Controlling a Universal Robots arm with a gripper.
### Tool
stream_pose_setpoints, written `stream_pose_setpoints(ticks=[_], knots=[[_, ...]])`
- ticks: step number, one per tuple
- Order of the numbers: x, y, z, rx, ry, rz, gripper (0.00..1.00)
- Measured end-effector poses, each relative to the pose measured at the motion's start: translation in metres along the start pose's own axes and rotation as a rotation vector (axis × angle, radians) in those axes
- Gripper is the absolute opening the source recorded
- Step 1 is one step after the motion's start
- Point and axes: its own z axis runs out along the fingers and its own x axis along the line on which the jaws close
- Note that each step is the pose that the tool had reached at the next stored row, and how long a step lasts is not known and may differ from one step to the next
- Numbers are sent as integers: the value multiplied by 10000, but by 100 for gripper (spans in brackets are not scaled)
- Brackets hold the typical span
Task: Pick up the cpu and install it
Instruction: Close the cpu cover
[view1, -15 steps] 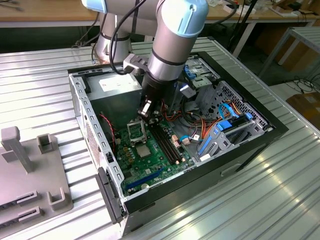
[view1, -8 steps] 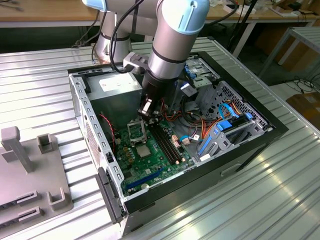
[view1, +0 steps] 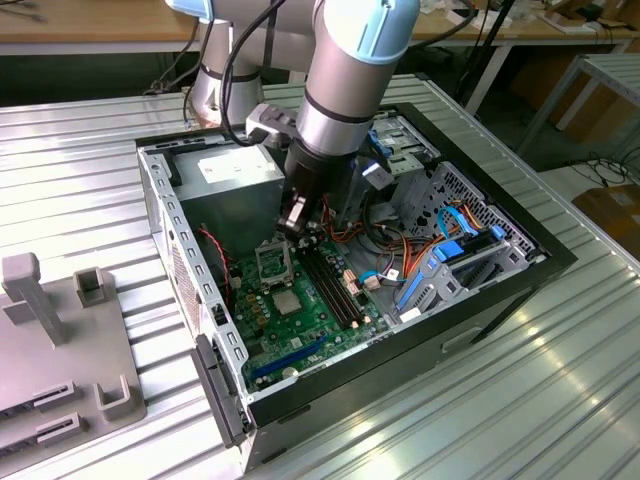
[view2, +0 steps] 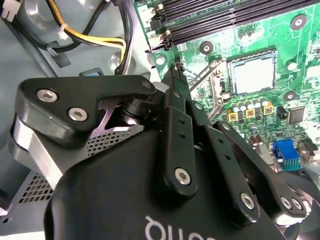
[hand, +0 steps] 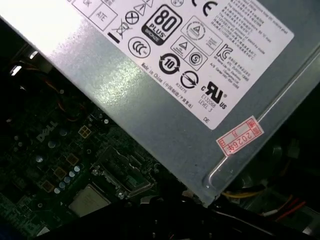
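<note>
Cpu (view2: 251, 73) lies flat, square, beside socket frame (view1: 272, 262); jaws closed, empty.

Ribbed metal table (view1: 560, 400) spans most of exterior view, lower left to right edge. Open black PC case (view1: 500, 300) lies on its side at frame centre, directly on table. Grey fixture plate (view1: 60, 370) with upright blocks sits on table at lower left, just beside case, apart from it. Robot base (view1: 215, 85) stands at table's far edge, upper centre-left, behind case. Bare ribbed surface shows lower right and upper left.
</note>
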Motion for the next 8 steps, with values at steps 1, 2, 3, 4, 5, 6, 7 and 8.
stream_pose_setpoints(ticks=[1, 2, 3, 4, 5, 6, 7, 8], knots=[[0, 0, -4, 0, 2, -51, 11], [0, 1, -8, 0, 6, -117, 11], [0, 1, -11, 0, 9, -180, 11], [0, 1, -13, 0, 13, -253, 11], [0, 1, -15, -1, 17, -323, 11], [0, 2, -18, 2, 26, -451, 11], [0, 2, -20, 2, 31, -536, 11], [0, 2, -21, 2, 37, -626, 11]])
